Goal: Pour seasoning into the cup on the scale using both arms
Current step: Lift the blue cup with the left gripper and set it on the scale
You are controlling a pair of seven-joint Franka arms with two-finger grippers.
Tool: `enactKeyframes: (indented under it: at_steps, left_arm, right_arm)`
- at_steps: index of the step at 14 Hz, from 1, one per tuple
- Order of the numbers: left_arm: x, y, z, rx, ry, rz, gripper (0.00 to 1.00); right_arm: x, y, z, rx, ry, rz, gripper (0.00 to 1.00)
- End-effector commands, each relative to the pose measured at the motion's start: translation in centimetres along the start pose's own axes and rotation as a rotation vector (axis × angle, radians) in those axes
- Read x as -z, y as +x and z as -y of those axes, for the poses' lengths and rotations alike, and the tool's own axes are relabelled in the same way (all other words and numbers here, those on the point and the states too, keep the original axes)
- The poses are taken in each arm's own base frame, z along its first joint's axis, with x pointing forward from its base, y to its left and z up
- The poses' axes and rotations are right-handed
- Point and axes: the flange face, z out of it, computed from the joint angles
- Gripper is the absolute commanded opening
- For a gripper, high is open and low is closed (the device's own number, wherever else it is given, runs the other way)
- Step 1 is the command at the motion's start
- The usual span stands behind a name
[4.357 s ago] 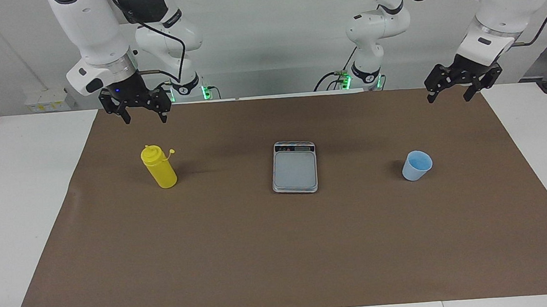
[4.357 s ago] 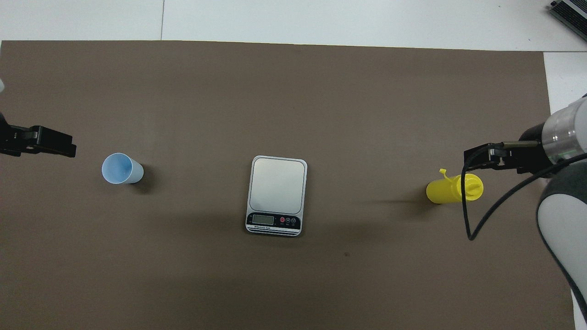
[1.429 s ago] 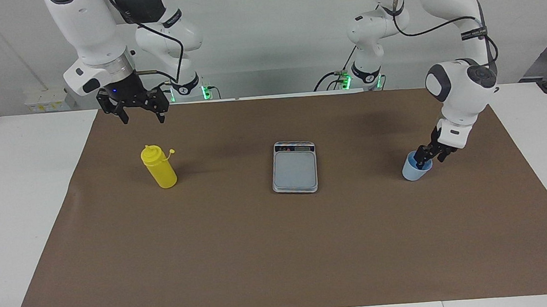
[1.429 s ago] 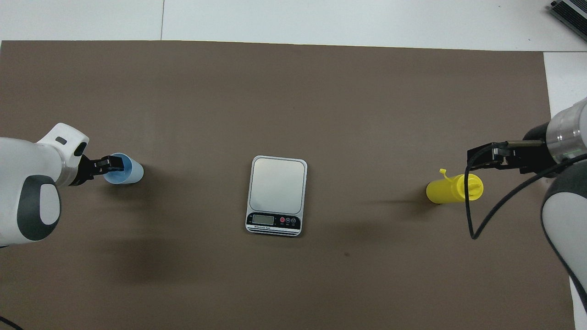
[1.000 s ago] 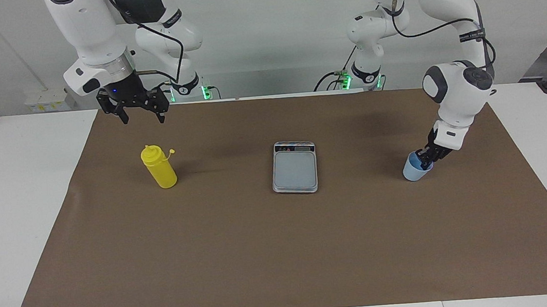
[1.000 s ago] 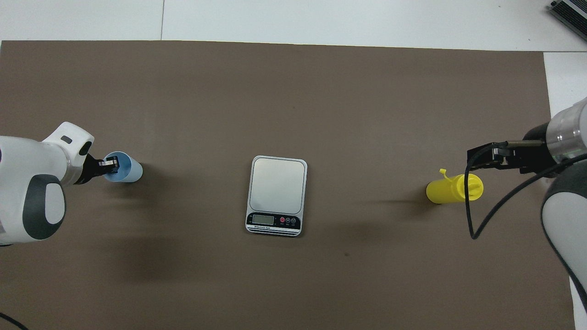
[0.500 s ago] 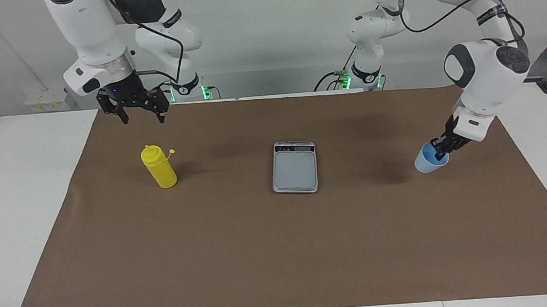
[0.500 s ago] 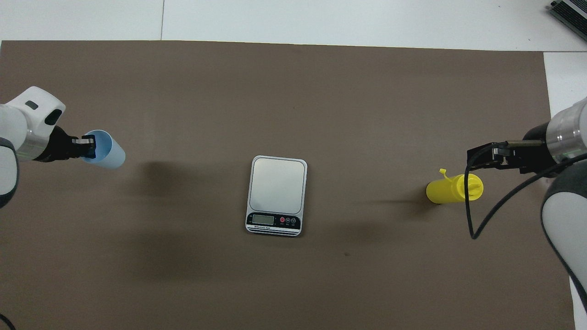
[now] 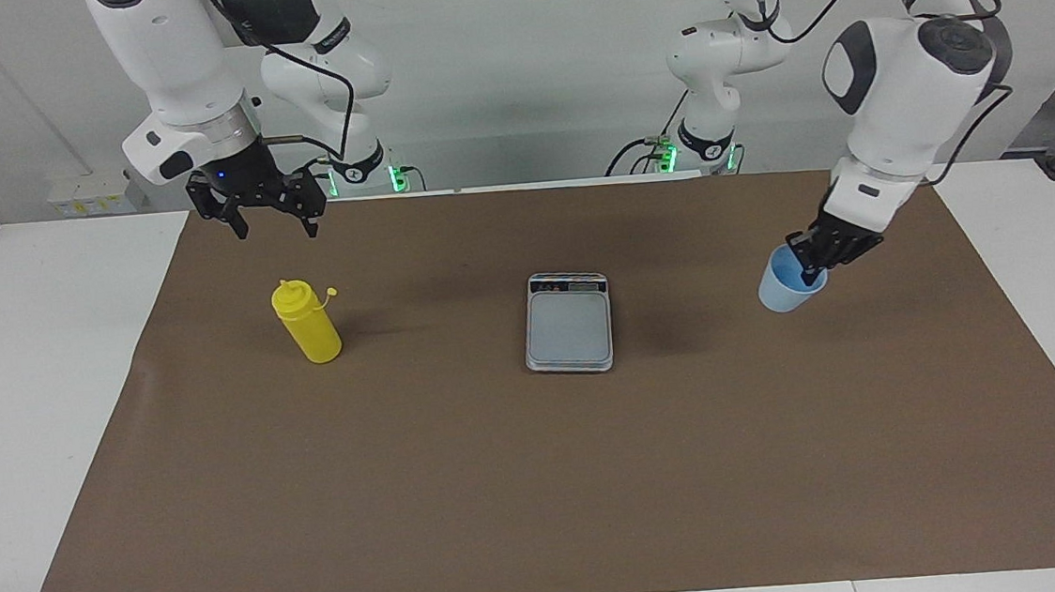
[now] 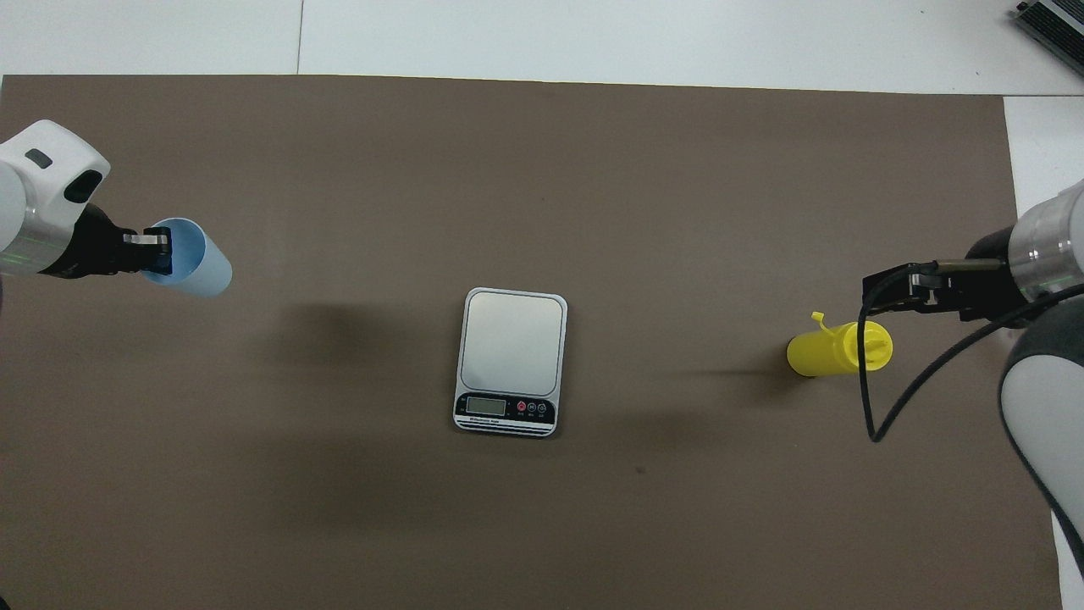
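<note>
Facing view showed the left gripper point(image 9: 811, 266) clamped on the rim of the blue cup point(image 9: 781, 287), carrying it above the brown mat point(image 9: 542, 483). Next it needed setting on the scale point(image 9: 568, 322). The right gripper point(image 9: 274, 224) waited, fingers apart, above the yellow bottle point(image 9: 305, 321).

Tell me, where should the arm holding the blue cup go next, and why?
Probably sideways to the scale. The left tool pinches the blue cup by its rim, lifted off the brown mat, and the scale's plate is bare. The yellow bottle stands untouched, with the right tool open above the mat near it.
</note>
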Motion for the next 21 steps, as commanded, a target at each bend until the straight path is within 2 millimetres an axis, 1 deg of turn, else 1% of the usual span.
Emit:
enactKeyframes:
  at_steps: [1,4,5,6,8,10,11,12,13,15,16,17,18,19,21]
  left_arm:
    - [-1.1,-2.2,-6.9,0.021,-0.018,-0.007,0.0]
    - [-3.7,-4.9,-13.8,0.043,-0.042,-0.034,0.0]
    - [-4.6,-5.7,-15.6,0.043,-0.049,-0.039,0.0]
    - [-5.0,-6.4,-17.0,0.041,-0.058,-0.048,0.0]
    - [-5.9,-7.6,-19.4,0.029,-0.067,-0.049,0.0]
    - [-7.3,-8.4,-21.7,0.028,-0.055,-0.076,0.0]
    - [-7.7,-8.7,-22.3,0.028,-0.052,-0.078,0.0]
    - [-9.0,-8.8,-23.1,0.023,-0.04,-0.072,0.0]
    - [-9.7,-8.7,-23.4,0.025,-0.024,-0.084,0.0]
    - [-10.9,-8.7,-23.3,0.019,-0.005,-0.081,0.0]
    - [-11.0,-8.7,-23.2,0.017,-0.005,-0.083,0.0]
    - [-11.8,-8.5,-23.2,0.019,-0.007,-0.082,0.0]
    - [-12.4,-8.5,-23.3,0.011,-0.001,-0.088,0.0]
    - [-12.7,-8.5,-23.2,0.007,0.006,-0.089,0.0]
    - [-13.4,-8.4,-23.1,0.005,0.013,-0.084,0.0]
  right_arm:
    - [0.1,-0.5,-0.4,0.015,0.018,0.001,1.0]
    - [0.1,-0.4,-0.4,0.008,0.019,-0.008,1.0]
    - [0.0,-0.3,-0.7,0.003,0.02,-0.007,1.0]
    - [0.0,-0.1,-1.3,-0.003,0.021,-0.016,1.0]
    - [0.1,0.2,-1.5,-0.016,0.024,-0.04,1.0]
    - [0.0,0.3,-2.2,-0.06,0.025,-0.04,1.0]
    - [-0.1,0.4,-2.6,-0.1,0.026,-0.04,1.0]
    - [-0.1,0.4,-2.8,-0.147,0.027,-0.043,1.0]
    - [0.0,0.6,-2.9,-0.201,0.031,-0.053,1.0]
    - [-0.5,1.0,-3.0,-0.356,0.036,-0.051,1.0]
    - [-0.6,1.1,-3.4,-0.439,0.039,-0.048,1.0]
    - [-0.9,1.2,-3.9,-0.505,0.039,-0.039,1.0]
    - [-1.9,1.4,-4.6,-0.568,0.034,-0.006,1.0]
    - [-2.6,1.3,-6.0,-0.623,0.026,0.026,1.0]
    - [-3.8,1.7,-7.8,-0.714,0.058,0.07,1.0]
